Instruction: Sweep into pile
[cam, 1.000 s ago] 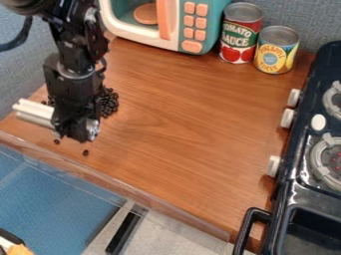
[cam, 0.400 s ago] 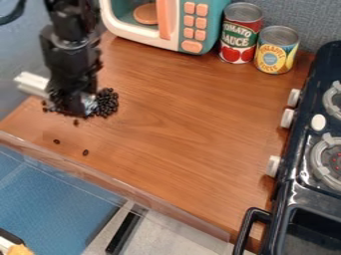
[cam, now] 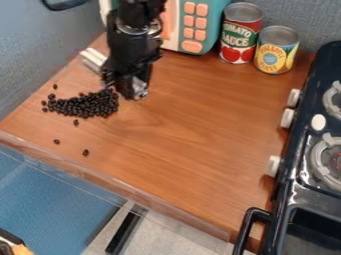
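Brown wood-grained counter (cam: 193, 129) gives us a broad sweeping surface, with the cream, teal and orange toy microwave (cam: 200, 22), the red-and-green labelled metal can (cam: 240, 35) and the yellow-and-blue labelled metal can (cam: 276, 50) set at its back, probably to keep them out of the stroke. On our right sits the black toy stove with white knobs (cam: 283, 196), walling off that side. Small, glossy, dark beans (cam: 83, 104) lie in a heap toward the left side of the counter, just beside the black two-finger gripper (cam: 131, 92). We count one stray bean above the heap and three below, two of those nearer the front edge. We judge the claw to be clamped on the pale, ridged bar (cam: 94, 58), which juts out on the side away from the cans; held crosswise like that, it would offer a wide face for pushing. Most of the gathering looks done to us, so what remains is to coax the strays in. For the front ones, we would place the bar on their front side and draw them back gently, since a hard push could scatter the heap.
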You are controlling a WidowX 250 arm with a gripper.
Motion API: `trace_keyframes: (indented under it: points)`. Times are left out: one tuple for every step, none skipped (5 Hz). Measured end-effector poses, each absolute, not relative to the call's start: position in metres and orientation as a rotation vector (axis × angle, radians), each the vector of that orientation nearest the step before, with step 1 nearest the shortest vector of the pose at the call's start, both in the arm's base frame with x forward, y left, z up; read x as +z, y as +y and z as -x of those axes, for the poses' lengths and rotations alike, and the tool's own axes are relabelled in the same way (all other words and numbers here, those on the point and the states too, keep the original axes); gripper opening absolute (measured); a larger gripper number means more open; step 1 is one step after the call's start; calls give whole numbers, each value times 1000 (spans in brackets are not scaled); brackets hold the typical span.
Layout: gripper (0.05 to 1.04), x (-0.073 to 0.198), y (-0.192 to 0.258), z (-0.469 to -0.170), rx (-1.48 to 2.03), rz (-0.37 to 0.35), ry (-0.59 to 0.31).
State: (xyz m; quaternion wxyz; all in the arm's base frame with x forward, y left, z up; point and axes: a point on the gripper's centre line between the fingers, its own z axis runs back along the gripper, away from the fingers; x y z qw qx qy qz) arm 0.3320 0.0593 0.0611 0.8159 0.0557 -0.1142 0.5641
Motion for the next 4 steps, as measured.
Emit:
trace_keyframes:
  points:
    - [391, 42, 46, -346, 1118, -147, -221]
    - [391, 26, 41, -354, 1084, -196, -168]
    - [391, 13, 41, -360, 1071, -237, -118]
    - [456, 14, 42, -364, 1072, -238, -122]
